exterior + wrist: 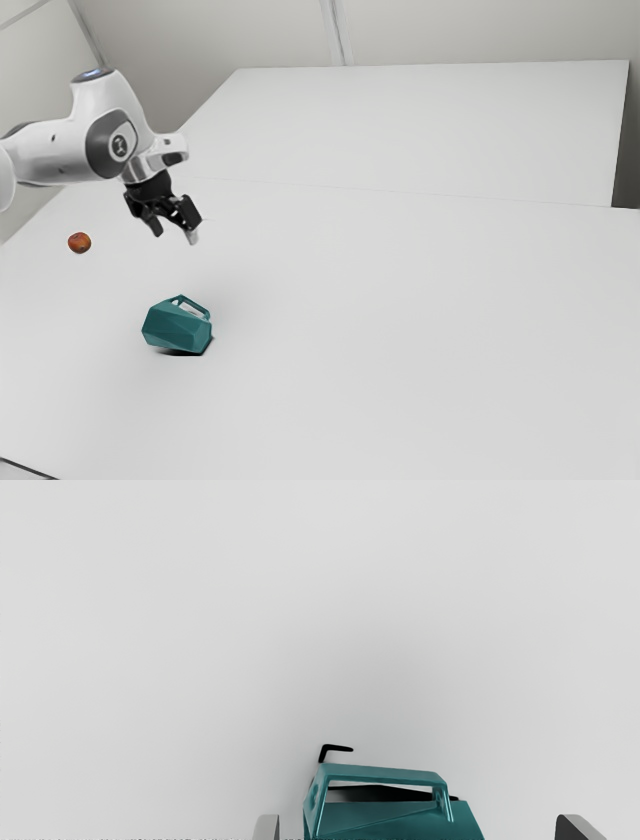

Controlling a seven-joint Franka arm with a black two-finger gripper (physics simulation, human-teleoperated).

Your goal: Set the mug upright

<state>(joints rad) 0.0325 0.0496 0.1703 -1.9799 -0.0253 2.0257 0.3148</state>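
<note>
Mug (pixel 178 328): count one, teal. Body faceted, flat planes meeting at straight ridges, slight sheen. Handle (pixel 380 772): one, an angular loop with an open middle. Mug lies on its side on the table (pixel 400 350), handle uppermost; black shadow beneath it. Not upright.

Gripper (pixel 174 232): count one, black, two fingers. Held above the table, near the mug but apart from it. Fingers spread wide, nothing gripped; in the wrist view their tips stand to either side of the mug's body, a gap at each.

Arm (pixel 75 150): one, smooth white shell with grey patches, beyond the mug and toward the exterior view's left of it.

Round object (pixel 79 243): one, orange-brown, small, farther back than the mug and to the exterior view's left of it. Kind: cannot tell.

Table: white, matte, plain, extending around the mug. Well beyond the mug, pale grey walls (pixel 480 30).
</note>
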